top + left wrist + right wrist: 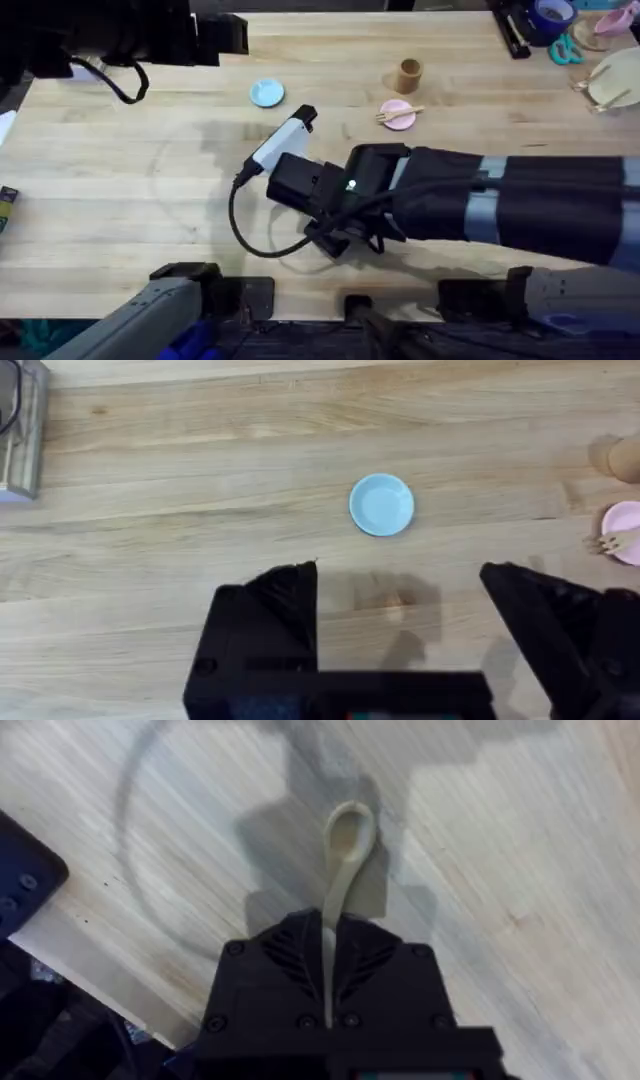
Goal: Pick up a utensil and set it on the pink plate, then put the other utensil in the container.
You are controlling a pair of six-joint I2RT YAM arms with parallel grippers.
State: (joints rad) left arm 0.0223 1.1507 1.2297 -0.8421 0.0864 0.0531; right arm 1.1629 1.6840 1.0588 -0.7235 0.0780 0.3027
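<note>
One fork [399, 115] lies on the one pink plate [398, 118], beside one brown cup [409, 74]. The right claw [328, 945] is clamped on the one spoon [345, 845] above the counter [120, 180]. The left claw [398, 575] gapes empty.

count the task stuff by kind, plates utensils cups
plates: 2, the pink plate and the blue plate
utensils: 2, the fork on the pink plate and the spoon in the right gripper
cups: 1, the brown cup
total: 5

forks – one [399, 114] | spoons – one [345, 860] | pink plates – one [398, 115] | blue plates – one [267, 93] | brown cups – one [409, 74]
</note>
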